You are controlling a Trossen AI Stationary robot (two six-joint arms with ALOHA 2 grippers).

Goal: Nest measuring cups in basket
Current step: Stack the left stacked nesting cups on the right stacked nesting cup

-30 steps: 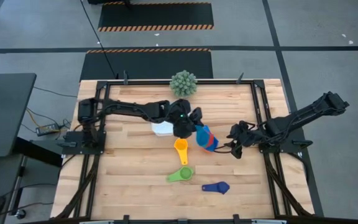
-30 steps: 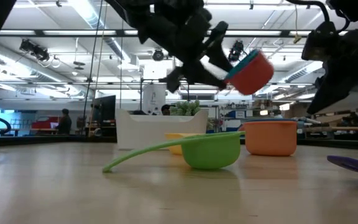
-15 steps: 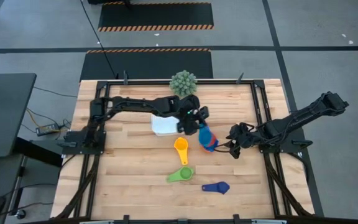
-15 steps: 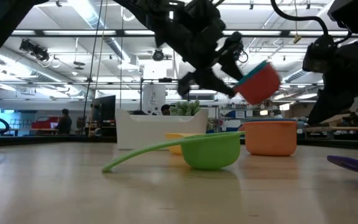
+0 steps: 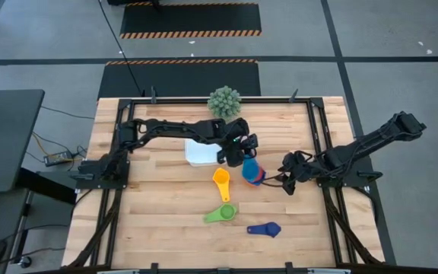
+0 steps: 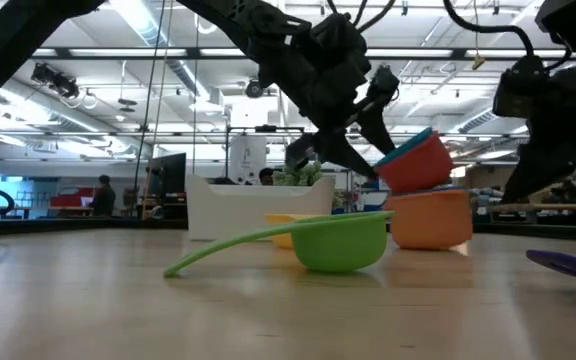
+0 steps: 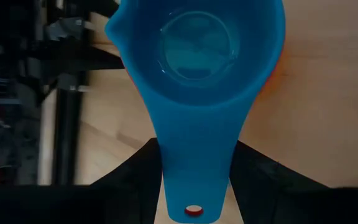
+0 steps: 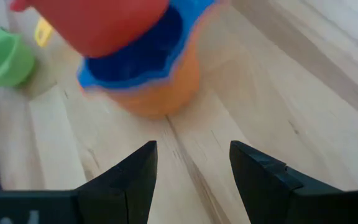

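Observation:
My left gripper [image 5: 239, 150] is shut on a light blue measuring cup [image 7: 197, 50] nested in a red one [image 6: 413, 168]. This pair is tilted just above an orange cup [image 6: 433, 222] that has a blue cup [image 8: 135, 68] inside it. My right gripper [image 5: 284, 183] is open, low over the table just right of that stack. The yellow cup [image 5: 221, 181], the green cup [image 5: 220, 214] and the dark blue cup [image 5: 265, 228] lie on the table. The white basket [image 5: 198, 157] stands left of the left gripper. My left gripper pinches the light blue cup's handle [image 7: 194, 171] between its two fingers [image 7: 135, 177], across the handle. The red cup's handle shows beneath it through the hanging hole. The fingers slant down from the table's left. The pair is tilted, its bottom at the rim of the orange stack.
A spiky green ball plant [image 5: 224, 101] sits at the table's far edge behind the basket. Black frame rails [image 5: 319, 137] border the table on both sides. Bare wood lies on the near left part of the table.
My left gripper has moved down and a little toward the table's right, still shut. It has brought the red and light blue pair from well above the table down to the rim of the orange cup. My right gripper has moved down a little.

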